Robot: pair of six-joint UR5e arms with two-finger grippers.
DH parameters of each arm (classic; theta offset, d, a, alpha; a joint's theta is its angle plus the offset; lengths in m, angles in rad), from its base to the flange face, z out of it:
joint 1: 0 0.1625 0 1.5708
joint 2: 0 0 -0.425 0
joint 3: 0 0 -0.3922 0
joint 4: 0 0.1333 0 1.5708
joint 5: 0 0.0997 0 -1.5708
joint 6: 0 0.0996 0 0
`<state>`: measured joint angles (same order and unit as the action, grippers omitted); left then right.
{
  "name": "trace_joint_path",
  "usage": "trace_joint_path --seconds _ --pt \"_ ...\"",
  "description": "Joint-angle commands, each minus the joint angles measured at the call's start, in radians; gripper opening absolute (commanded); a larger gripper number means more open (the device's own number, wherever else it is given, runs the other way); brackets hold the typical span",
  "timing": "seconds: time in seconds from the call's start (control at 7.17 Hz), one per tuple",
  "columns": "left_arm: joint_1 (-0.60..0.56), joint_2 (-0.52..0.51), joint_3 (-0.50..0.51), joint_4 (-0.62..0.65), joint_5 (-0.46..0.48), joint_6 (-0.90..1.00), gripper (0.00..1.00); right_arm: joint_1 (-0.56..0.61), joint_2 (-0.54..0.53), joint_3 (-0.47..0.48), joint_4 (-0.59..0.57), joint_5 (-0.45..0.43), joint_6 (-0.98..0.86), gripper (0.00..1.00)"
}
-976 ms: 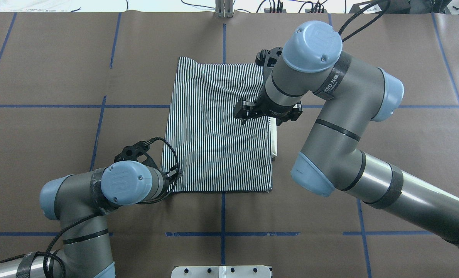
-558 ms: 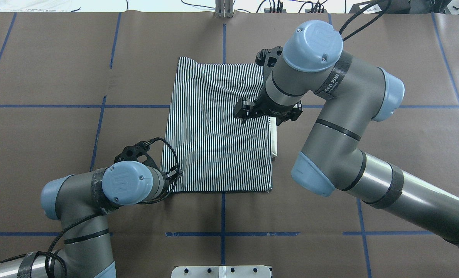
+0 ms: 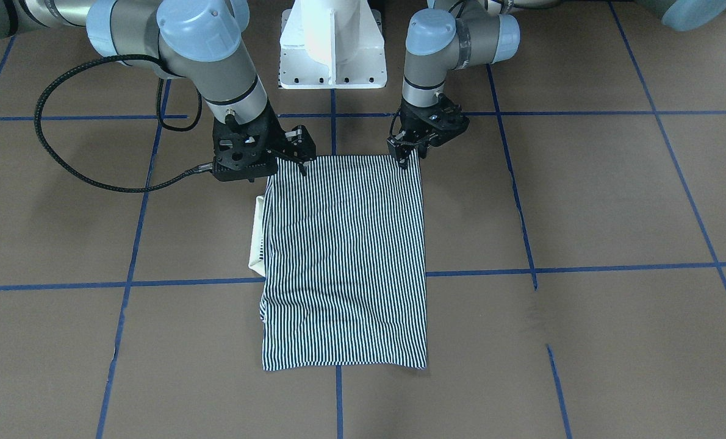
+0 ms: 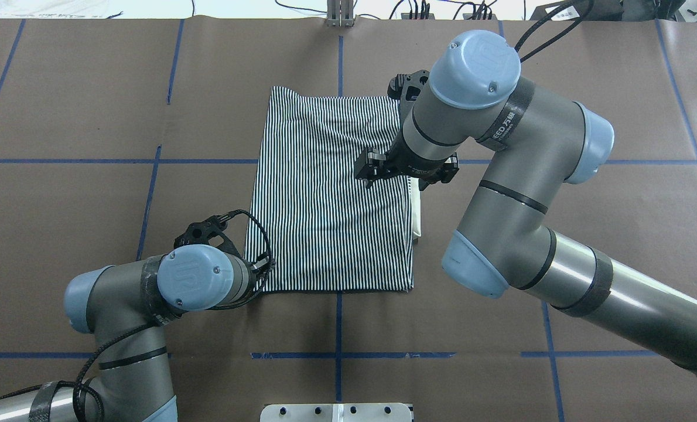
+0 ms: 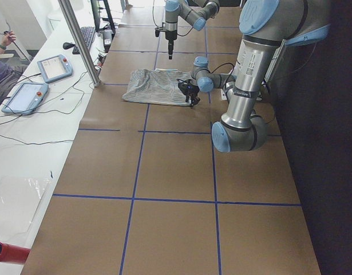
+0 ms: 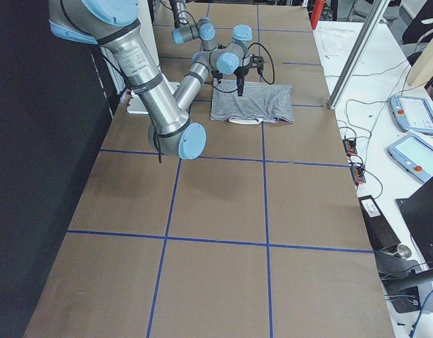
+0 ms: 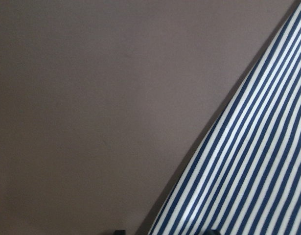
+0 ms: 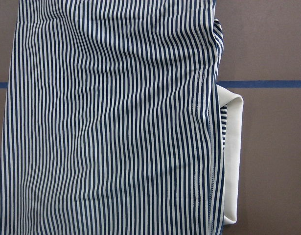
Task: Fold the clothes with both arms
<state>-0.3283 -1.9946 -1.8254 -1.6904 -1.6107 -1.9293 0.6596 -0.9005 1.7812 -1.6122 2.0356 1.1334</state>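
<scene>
brown table [image 4: 61, 205] | striped shirt [image 4: 325, 223] unmoved | left arm [image 4: 196, 278] shifted slightly

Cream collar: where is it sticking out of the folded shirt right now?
In the overhead view the cream collar peeks out from the right edge of the folded striped polo shirt, on the robot's right side, beside the right arm.

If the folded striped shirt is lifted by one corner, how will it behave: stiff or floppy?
The folded navy-and-white striped polo shirt will probably go floppy: soft wrinkles show across its surface. Its layers likely slide apart, since the cream collar peeks out at one side. It looks thin and flat on the brown paper-covered table, so likely light.
</scene>
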Motion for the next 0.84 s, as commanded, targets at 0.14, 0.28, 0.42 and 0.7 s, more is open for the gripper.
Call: trace_joint_path --seconds 0.14,0.28,0.42,0.7 --pt "0.0 -0.012 -0.018 0.002 -0.005 0.009 0.0 0.002 -0.001 0.001 -0.002 0.0 0.0 1.0" --pt "-0.002 -0.022 -0.026 0.002 -0.012 0.009 0.0 0.002 -0.005 0.007 -0.002 0.0 0.0 1.0" --pt "-0.006 -0.023 -0.04 0.002 -0.012 0.01 0.0 0.003 -0.015 0.026 -0.002 0.0 0.009 1.0" --pt "-0.012 -0.015 -0.102 0.002 -0.012 0.047 0.0 -0.011 -0.029 0.055 0.0 -0.001 0.136 1.0"
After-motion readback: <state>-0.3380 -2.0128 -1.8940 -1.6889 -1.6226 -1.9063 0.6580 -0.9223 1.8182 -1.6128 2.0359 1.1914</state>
